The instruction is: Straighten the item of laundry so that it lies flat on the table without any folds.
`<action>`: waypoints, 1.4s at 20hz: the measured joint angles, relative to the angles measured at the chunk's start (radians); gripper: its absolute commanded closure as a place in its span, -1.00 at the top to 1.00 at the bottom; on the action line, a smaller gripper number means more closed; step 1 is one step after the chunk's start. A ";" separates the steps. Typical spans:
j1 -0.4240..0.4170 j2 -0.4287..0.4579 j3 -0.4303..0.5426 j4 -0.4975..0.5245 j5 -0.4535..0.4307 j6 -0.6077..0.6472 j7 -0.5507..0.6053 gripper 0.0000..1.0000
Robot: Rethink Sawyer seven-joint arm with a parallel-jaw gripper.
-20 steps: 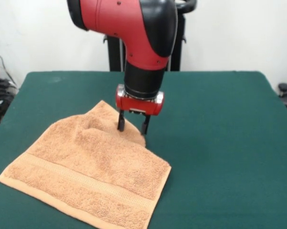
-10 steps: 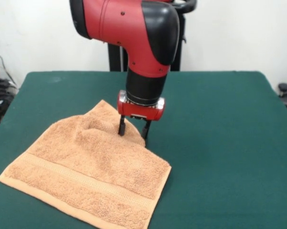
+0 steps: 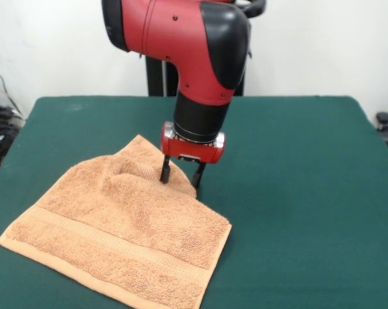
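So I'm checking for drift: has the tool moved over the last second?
Yes. The tool has shifted slightly right and down in the picture against the towel, which lies unchanged on the table.

- towel (image 3: 126, 235): orange-tan, fuzzy, with a flat woven band near the hem
- table (image 3: 297, 187): dark green all over
- arm (image 3: 187, 45): red and black
- gripper (image 3: 180, 177): red block, black fingers

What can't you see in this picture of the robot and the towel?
- Front view: the towel's near corner is cut off by the bottom edge.
- The table beneath the towel is hidden by it.
- The arm's upper part runs off the top edge.
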State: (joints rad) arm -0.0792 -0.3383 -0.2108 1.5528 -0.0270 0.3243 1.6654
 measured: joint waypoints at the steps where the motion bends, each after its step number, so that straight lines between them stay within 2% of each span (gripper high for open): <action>1: 0.002 0.001 -0.002 -0.001 0.001 0.000 0.000 1.00; 8: 0.011 0.005 -0.009 -0.004 0.005 0.000 0.000 1.00; 9: 0.011 0.006 -0.008 -0.005 0.007 -0.001 0.000 -1.00; 20: -0.001 0.006 0.003 -0.010 0.011 0.007 0.000 -1.00; 28: -0.056 -0.017 0.055 0.013 0.010 0.013 0.000 -1.00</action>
State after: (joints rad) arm -0.1349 -0.3556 -0.1561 1.5656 -0.0166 0.3372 1.6656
